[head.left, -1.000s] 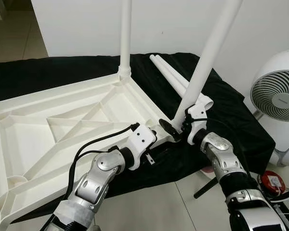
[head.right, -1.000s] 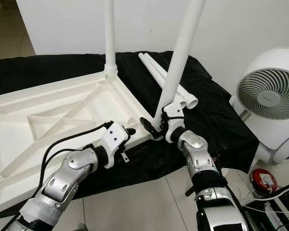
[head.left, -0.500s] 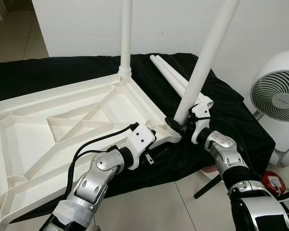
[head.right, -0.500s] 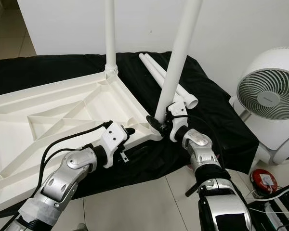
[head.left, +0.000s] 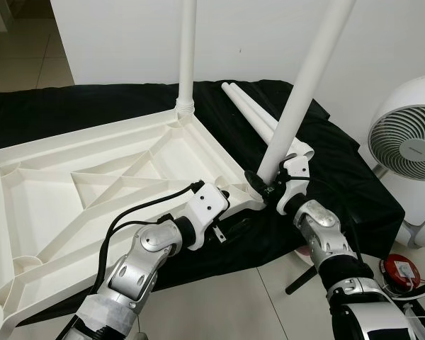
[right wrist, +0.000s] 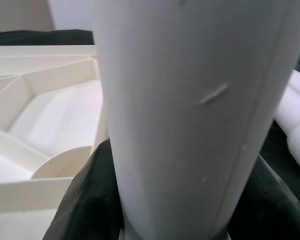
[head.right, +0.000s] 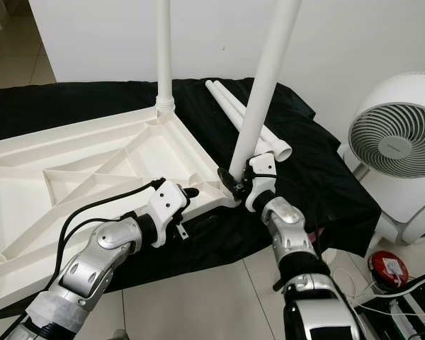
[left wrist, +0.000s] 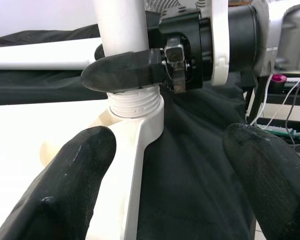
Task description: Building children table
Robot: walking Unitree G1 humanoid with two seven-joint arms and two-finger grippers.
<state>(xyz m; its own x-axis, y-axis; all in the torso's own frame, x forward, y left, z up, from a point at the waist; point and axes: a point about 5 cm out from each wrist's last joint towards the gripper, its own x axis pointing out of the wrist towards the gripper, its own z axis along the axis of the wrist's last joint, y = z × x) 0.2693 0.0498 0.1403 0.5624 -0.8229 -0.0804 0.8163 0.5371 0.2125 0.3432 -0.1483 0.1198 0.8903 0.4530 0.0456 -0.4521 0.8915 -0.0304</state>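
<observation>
R gripper (head.left: 263, 188) clamps leg (head.left: 302, 88) base at tabletop (head.left: 71, 191) corner; L gripper (left wrist: 160, 160) fingers spread.

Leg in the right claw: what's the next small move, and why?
Probably keep twisting the leg down into the corner socket. The right claw is shut on its base, thread shows above the socket, and the leg leans. The left claw is open around the tabletop corner.

Left claw (left wrist: 167, 187) spread wide, right claw (left wrist: 140, 70) gripping white leg (left wrist: 121, 27), threaded base (left wrist: 135, 106) at socket
</observation>
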